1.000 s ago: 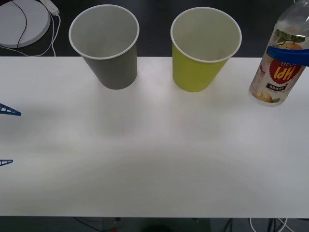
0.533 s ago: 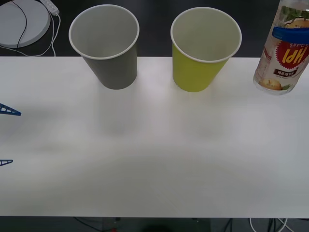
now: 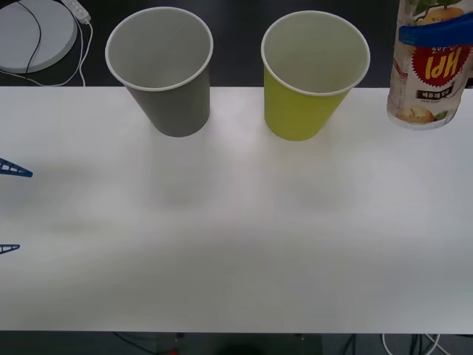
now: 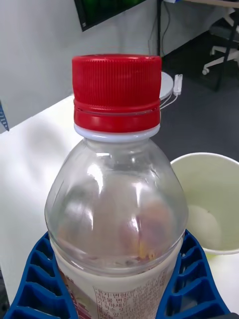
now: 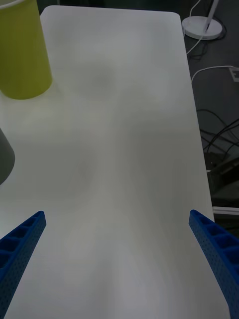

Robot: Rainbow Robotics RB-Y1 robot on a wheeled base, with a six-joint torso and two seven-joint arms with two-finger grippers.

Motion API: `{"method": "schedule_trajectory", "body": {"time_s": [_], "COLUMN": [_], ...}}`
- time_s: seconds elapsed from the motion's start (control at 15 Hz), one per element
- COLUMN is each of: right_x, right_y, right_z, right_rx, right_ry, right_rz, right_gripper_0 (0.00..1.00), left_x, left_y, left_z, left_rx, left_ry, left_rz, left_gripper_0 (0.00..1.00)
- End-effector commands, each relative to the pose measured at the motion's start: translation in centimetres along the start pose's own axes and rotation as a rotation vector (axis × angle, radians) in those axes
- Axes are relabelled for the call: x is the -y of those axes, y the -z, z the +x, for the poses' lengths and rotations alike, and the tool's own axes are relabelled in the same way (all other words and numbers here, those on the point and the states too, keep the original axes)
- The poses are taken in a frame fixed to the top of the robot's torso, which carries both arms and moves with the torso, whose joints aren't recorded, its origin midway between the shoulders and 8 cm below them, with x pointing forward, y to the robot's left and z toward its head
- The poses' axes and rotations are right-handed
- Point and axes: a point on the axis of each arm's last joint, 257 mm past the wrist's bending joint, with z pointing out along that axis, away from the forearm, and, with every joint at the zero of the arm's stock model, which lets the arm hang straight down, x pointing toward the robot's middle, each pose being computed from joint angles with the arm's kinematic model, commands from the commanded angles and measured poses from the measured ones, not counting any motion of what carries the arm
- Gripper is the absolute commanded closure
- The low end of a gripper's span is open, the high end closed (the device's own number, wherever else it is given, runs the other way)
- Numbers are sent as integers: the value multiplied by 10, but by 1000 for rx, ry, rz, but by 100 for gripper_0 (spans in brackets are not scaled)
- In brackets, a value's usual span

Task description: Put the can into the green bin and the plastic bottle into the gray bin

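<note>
Fingers of the right gripper (image 4: 119, 294) are closed around the body of the plastic bottle (image 3: 429, 70), one blue ribbed finger on each side at label height, just below the shoulder. The bottle hangs clear of the surface (image 3: 236, 237), to the right of the green bin (image 3: 314, 74) and well apart from the gray bin (image 3: 161, 70). In the right wrist view its red cap (image 4: 117, 94) points upward and the clear upper part looks empty, so expect a light load. The thin clear wall will probably flex under pressure and may be slick; a hold on the labelled mid-body, as now, gives the ribs something to bite on. Avoid squeezing the tapered shoulder, where the bottle could slip out.

Fingers of the left gripper (image 5: 119, 249) stand wide apart, holding nothing, above the left side of the surface.
</note>
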Motion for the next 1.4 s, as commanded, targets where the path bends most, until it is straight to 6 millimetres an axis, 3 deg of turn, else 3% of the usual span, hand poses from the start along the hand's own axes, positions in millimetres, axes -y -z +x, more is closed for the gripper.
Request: {"method": "schedule_trajectory", "body": {"time_s": [0.07,0.87,1.4], "right_x": [-3,-2,21], "right_y": [-12,-79,-149], "right_z": [-12,-57,-86], "right_rx": [-32,-270,-413], "right_ry": [53,151,122], "right_rz": [-27,-62,-34], "right_gripper_0": [100,100,100], "left_x": [0,0,0], "left_y": [0,0,0], "left_z": [0,0,0], "left_rx": [0,0,0], "left_ry": [0,0,0], "left_rz": [0,0,0], "left_gripper_0": [0,0,0]}}
